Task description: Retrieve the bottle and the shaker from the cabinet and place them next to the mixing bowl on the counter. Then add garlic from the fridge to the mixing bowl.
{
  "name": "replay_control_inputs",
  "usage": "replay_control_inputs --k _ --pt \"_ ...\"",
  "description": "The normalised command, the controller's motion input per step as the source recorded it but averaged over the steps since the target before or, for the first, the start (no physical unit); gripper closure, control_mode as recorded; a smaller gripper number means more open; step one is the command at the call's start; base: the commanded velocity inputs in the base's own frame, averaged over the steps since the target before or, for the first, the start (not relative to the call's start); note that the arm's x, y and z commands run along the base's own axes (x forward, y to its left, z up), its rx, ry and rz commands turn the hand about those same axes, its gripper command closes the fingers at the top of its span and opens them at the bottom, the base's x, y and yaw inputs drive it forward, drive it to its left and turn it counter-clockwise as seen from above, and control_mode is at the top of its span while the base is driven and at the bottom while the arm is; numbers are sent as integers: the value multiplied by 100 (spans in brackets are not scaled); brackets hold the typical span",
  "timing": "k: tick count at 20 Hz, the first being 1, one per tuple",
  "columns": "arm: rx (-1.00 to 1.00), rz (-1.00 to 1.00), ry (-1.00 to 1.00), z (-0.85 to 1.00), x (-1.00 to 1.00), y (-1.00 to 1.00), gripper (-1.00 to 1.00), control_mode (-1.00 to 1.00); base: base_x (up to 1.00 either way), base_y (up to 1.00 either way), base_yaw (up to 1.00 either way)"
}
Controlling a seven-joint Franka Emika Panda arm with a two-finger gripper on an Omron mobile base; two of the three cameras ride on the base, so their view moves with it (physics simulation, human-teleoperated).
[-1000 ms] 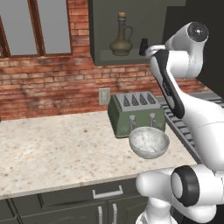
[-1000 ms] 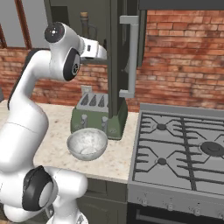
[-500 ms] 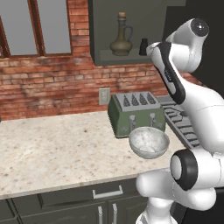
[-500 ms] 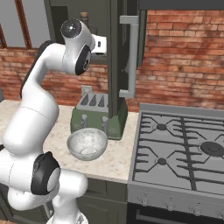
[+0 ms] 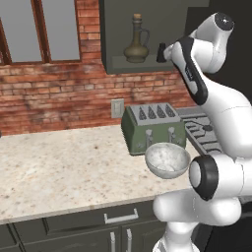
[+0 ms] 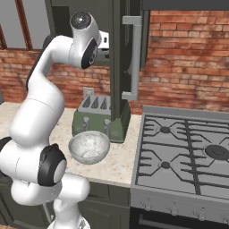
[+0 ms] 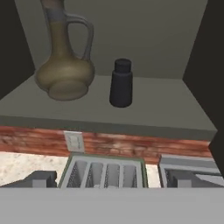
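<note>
- since a second ago the arm has moved only slightly by the cabinet (image 5: 147,29): the hand, as in the earlier left base view, still sits at the upper right of that view, level with the shelf and just beside the shaker (image 5: 161,52).
- the bottle (image 5: 136,42), shaker, mixing bowl (image 5: 167,160) and green toaster (image 5: 153,128) have not moved.
- judged from this, the arm is lining up a first pick in the cabinet; nothing is held yet.
- the jaws stand wide apart, empty; the gripper (image 7: 111,183) shows its dark tips at the bottom of the hand view, well short of the shelf lip.
- in the hand view the shaker (image 7: 120,83) stands upright at centre, the bottle (image 7: 65,61) to its left, apart from it.
- room: the cabinet's side wall rises at the right of the hand view and its open door (image 6: 129,58) hangs at upper centre of the right base view; a gap lies either side of the shaker.
- the mixing bowl sits on the bench (image 5: 59,167) at lower centre, in front of the toaster, with bare bench to its left.
</note>
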Motion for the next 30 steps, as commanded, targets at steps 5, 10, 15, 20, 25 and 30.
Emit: replay_control_inputs --k 5,10,15,20,25,30 --pt "0 -3 0 -3 51 18 -100 -100 0 0 0" --pt "0 -7 0 -2 54 13 -100 -100 0 0 0" --pt "0 -5 0 -1 43 0 -100 -100 0 0 0" --pt "0 -2 0 -2 39 0 -100 -100 0 0 0" --pt "0 0 0 -12 14 -7 -100 -100 0 0 0" --pt "0 0 0 -26 16 -14 -100 -100 0 0 0"
